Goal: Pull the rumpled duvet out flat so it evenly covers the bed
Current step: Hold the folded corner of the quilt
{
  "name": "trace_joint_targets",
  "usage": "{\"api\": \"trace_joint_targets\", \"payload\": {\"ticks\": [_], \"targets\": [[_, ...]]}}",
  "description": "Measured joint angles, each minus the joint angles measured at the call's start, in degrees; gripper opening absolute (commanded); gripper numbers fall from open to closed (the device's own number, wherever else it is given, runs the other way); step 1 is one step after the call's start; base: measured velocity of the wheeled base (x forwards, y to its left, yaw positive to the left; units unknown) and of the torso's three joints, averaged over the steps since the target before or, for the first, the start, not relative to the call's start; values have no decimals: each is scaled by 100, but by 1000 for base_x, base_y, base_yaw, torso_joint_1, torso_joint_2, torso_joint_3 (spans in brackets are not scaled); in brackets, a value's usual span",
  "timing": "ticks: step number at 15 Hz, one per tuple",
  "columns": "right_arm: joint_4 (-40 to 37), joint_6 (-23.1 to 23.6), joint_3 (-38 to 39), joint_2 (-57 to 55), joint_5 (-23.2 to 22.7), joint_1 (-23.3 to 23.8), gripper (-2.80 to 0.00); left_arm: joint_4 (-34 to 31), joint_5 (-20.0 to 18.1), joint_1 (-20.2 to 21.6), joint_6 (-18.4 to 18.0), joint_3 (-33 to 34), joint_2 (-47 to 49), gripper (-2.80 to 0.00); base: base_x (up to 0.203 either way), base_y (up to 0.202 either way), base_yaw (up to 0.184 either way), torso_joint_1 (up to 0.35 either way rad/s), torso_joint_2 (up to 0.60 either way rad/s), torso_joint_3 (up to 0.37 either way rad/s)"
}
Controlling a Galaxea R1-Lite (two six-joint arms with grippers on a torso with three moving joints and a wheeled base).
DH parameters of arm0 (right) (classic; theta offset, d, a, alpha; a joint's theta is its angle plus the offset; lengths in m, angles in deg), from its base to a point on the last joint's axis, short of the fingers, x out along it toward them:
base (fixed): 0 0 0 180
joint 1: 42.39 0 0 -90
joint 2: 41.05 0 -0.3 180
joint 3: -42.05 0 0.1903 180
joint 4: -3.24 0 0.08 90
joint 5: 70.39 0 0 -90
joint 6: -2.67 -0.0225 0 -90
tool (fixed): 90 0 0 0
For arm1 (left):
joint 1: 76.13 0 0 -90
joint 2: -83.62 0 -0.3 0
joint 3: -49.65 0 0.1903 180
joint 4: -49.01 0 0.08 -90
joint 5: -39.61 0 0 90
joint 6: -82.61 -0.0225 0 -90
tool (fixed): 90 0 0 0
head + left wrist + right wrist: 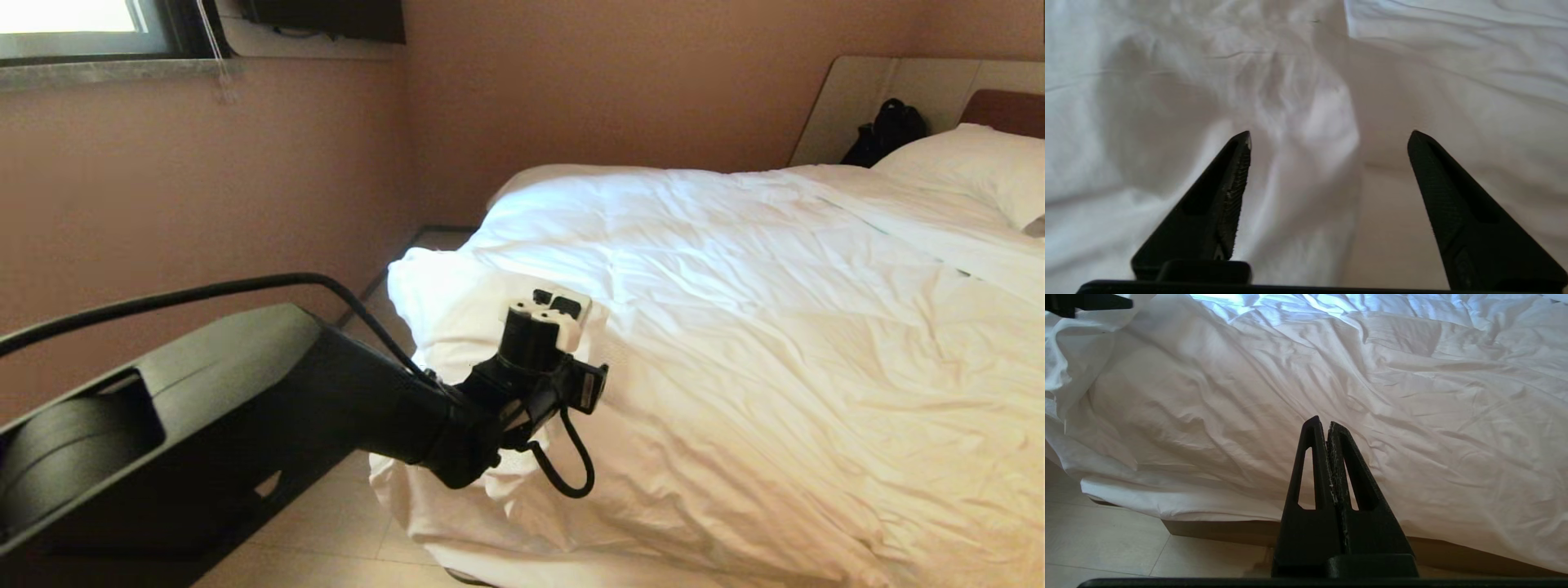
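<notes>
White duvet [735,327] is lying puffy over the bed [1216,531], hanging off its near corner. Left gripper [1329,136] is hovering there, jaws wide, holding nothing, nearer than the shut right gripper [1326,424].

The head camera looks forward and down across the wide low bed [457,576] from its foot corner, the left wrist camera hangs close over the puffy white wrinkled cotton duvet [1453,61], the right wrist camera faces the bed's side from low down — all three share that duvet.
</notes>
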Motion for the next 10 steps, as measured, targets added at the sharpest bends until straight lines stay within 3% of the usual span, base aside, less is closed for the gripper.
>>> {"api": "trace_joint_targets", "payload": {"ticks": [2, 6, 10], "targets": [[1, 0, 0, 0, 0, 0, -280, 341, 220, -6, -369, -76, 263, 0, 0, 0, 0, 0, 0, 0], [1, 0, 0, 0, 1, 0, -280, 551, 326, -9, -508, -130, 531, 0, 0, 0, 0, 0, 0, 0], [1, 0, 0, 0, 0, 0, -280, 944, 925, -4, -797, -186, 836, 0, 0, 0, 0, 0, 0, 0]]}}
